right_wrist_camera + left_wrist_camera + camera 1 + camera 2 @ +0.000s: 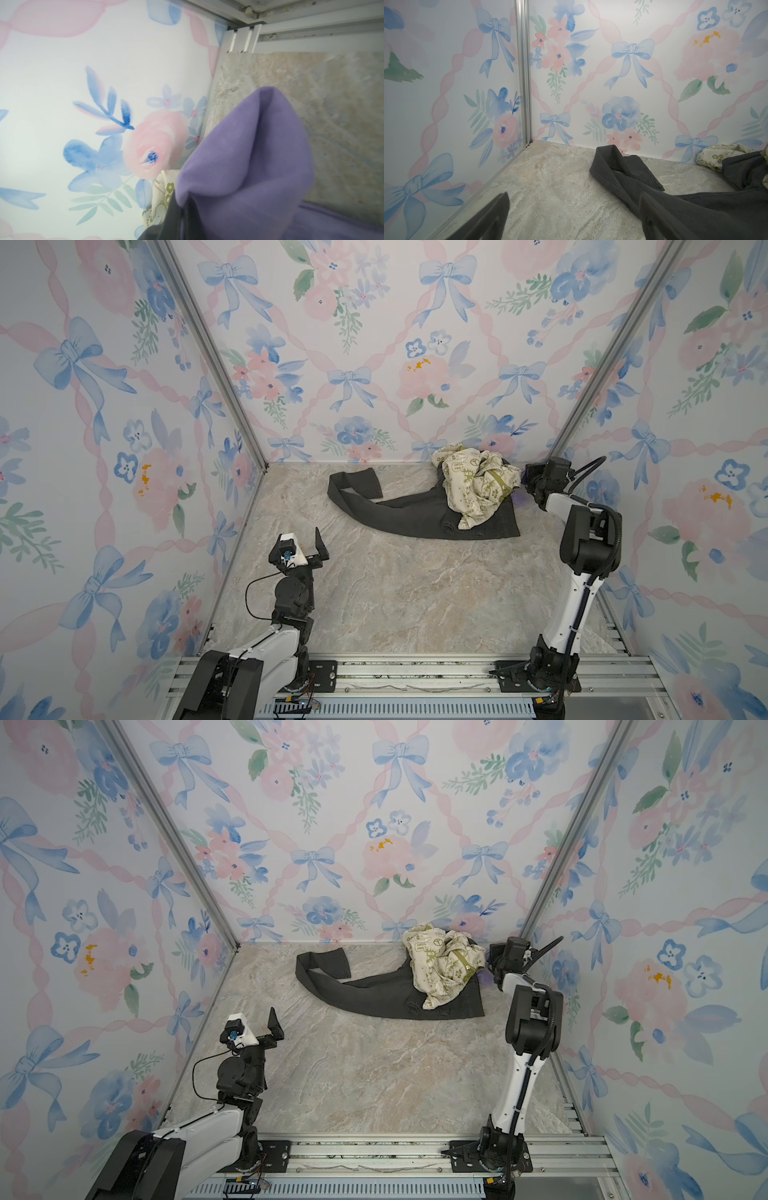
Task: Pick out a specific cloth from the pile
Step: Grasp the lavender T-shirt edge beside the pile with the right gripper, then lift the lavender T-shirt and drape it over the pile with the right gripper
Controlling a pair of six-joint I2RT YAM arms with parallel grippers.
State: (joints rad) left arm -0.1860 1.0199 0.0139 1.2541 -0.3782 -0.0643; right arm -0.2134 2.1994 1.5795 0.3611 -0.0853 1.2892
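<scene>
Three garments are forming the pile point(419, 514) right of centre in both top views, the soft lavender-purple cloth point(249, 155) peeking from its right edge. The right pincer point(524, 488) is clenching that limp, light cloth's raised fold, probably a sound hold; the left pincer point(573, 197) is hanging released.

cloth point(239, 166): lavender-purple, soft, bunched into a raised fold (I only glimpse a sliver from above) | where: right edge of pile point(473, 489) | pile: heaped back right, against the wall
</scene>
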